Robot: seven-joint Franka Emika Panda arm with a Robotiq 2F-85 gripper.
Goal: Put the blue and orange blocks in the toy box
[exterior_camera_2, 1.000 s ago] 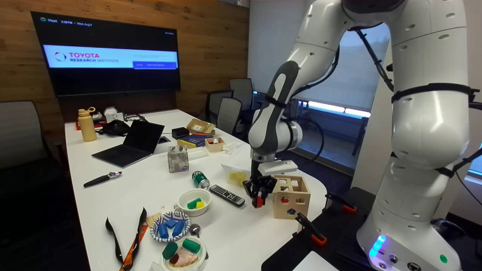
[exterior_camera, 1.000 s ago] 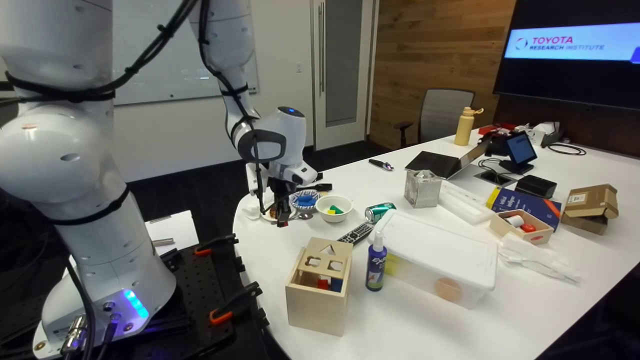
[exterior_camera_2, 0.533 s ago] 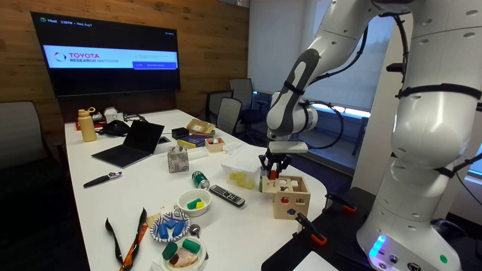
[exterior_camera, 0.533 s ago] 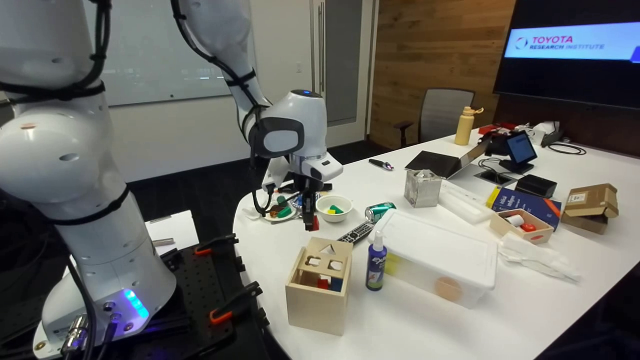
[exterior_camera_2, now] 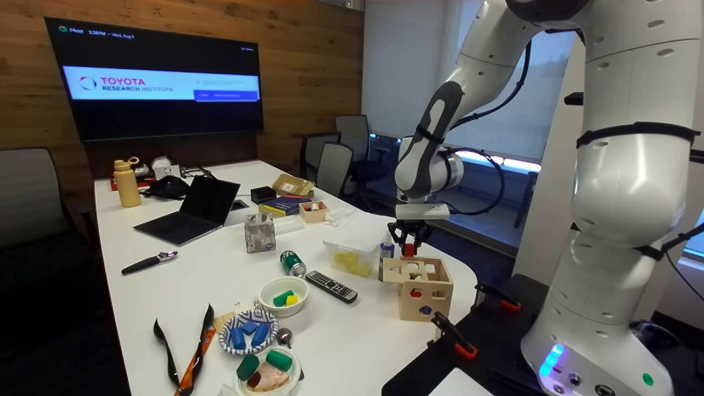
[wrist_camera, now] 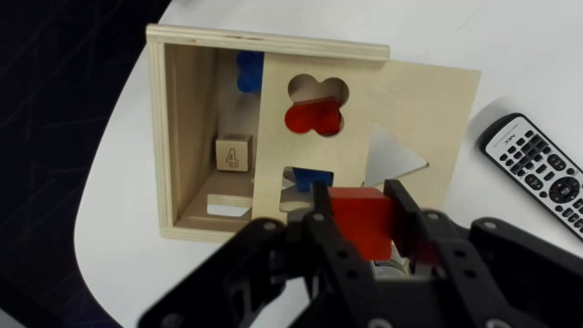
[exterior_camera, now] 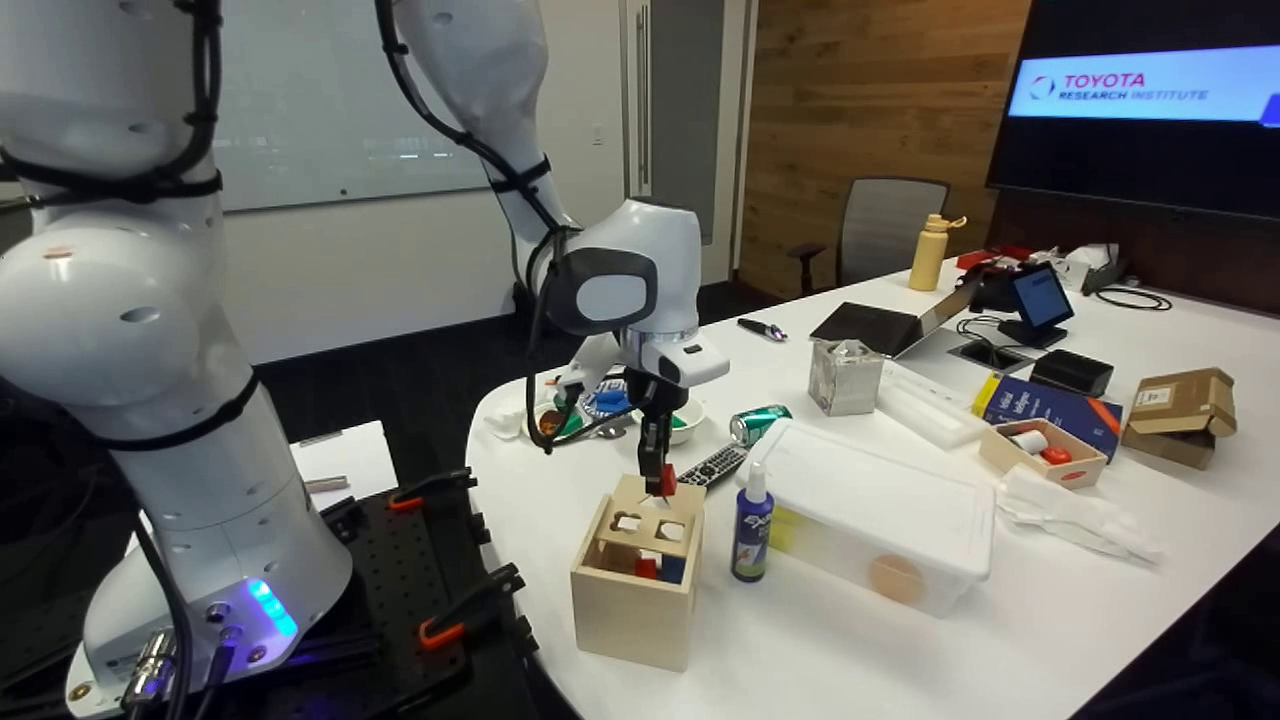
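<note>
My gripper (exterior_camera: 657, 478) is shut on a red-orange block (wrist_camera: 362, 223), held above the sliding lid of the pale wooden toy box (exterior_camera: 632, 625). The block also shows in an exterior view (exterior_camera_2: 408, 249). The box's lid (wrist_camera: 410, 100) is slid partly off, leaving an opening at one end; the held block is over the lid side, not the opening. Inside the box are a blue clover-shaped block (wrist_camera: 249, 70), another blue block (wrist_camera: 312, 177), a red block (wrist_camera: 314, 116) and a wooden cube (wrist_camera: 233, 152). Several blue blocks (exterior_camera_2: 249, 329) lie in a patterned bowl.
A purple spray bottle (exterior_camera: 752, 530) and a lidded plastic container (exterior_camera: 880, 500) stand beside the box. A remote (exterior_camera_2: 331, 286), a green can (exterior_camera_2: 293, 263), a white bowl (exterior_camera_2: 284, 297) and a plate with green blocks (exterior_camera_2: 269, 369) are on the table. Clamps (exterior_camera_2: 456, 335) hold the table edge.
My gripper has risen from beside the box and moved over its lid, with the red-orange block still held. The box and other things have not moved.
</note>
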